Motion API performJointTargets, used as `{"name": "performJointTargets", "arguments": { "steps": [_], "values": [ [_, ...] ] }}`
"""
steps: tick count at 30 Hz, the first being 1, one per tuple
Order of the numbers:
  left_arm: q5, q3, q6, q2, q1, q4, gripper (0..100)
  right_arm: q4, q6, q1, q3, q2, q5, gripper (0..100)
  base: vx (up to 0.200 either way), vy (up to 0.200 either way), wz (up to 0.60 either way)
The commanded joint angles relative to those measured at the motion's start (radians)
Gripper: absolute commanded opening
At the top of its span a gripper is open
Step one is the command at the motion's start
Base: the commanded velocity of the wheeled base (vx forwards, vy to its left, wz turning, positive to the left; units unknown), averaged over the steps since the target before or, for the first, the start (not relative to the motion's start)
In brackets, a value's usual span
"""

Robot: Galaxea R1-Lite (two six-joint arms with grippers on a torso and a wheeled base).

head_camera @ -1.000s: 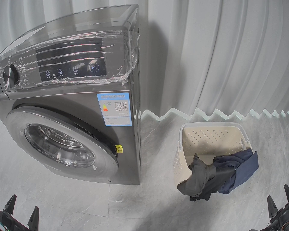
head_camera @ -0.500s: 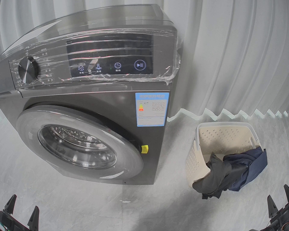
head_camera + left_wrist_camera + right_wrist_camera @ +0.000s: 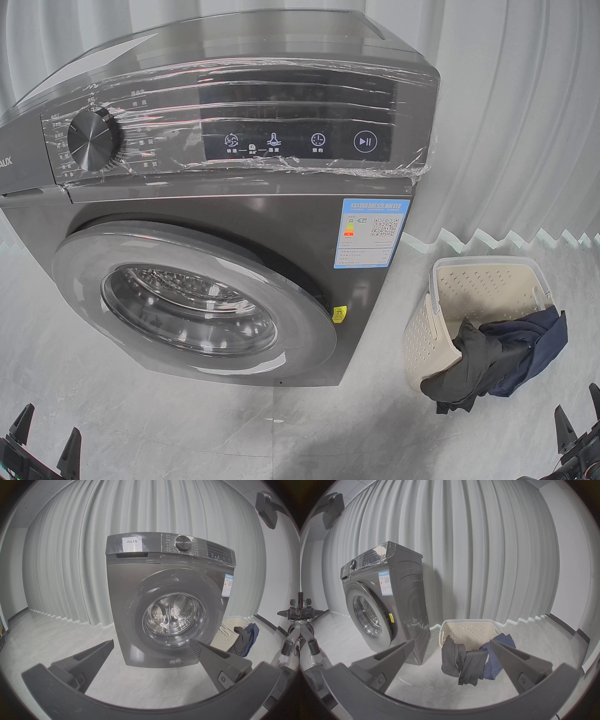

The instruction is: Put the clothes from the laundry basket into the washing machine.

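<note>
The grey washing machine (image 3: 250, 206) stands ahead on the floor, its round glass door (image 3: 187, 300) closed. To its right a cream laundry basket (image 3: 481, 281) holds a dark grey garment (image 3: 465, 369) and a navy one (image 3: 531, 350), both draped over its near rim. My left gripper (image 3: 52, 420) is low at the left, open and holding nothing; in the left wrist view (image 3: 151, 642) it faces the machine's door (image 3: 173, 617). My right gripper (image 3: 576, 400) is low at the right, open and holding nothing, facing the basket (image 3: 472, 628) and the hanging clothes (image 3: 468, 664).
A white pleated curtain (image 3: 512, 125) hangs behind the machine and basket. Pale marble-look floor (image 3: 250, 431) lies between me and the machine, with bare floor in front of the basket too.
The whole head view has shifted: the machine and basket now sit further right in it, so the camera has turned. Both grippers hold their places, open.
</note>
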Motion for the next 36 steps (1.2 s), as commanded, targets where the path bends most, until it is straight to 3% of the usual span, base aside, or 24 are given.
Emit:
{"name": "performJointTargets", "arguments": {
  "steps": [1,8,26,36],
  "values": [
    [0.000,0.016,0.000,-0.018,0.000,0.000,100,0.000,0.000,-0.001,0.016,-0.016,0.001,100,0.000,0.000,0.00],
    [0.000,0.016,0.000,-0.018,0.000,0.000,100,0.000,0.000,-0.001,0.016,-0.016,0.001,100,0.000,0.000,0.00],
    [0.000,0.016,-0.002,-0.018,-0.002,0.000,100,0.000,0.000,-0.001,0.016,-0.016,0.001,100,0.000,0.200,0.00],
    [0.000,0.016,-0.002,-0.018,0.000,0.000,100,0.000,0.000,-0.001,0.016,-0.016,0.001,100,0.000,0.000,0.00]
  ]
}}
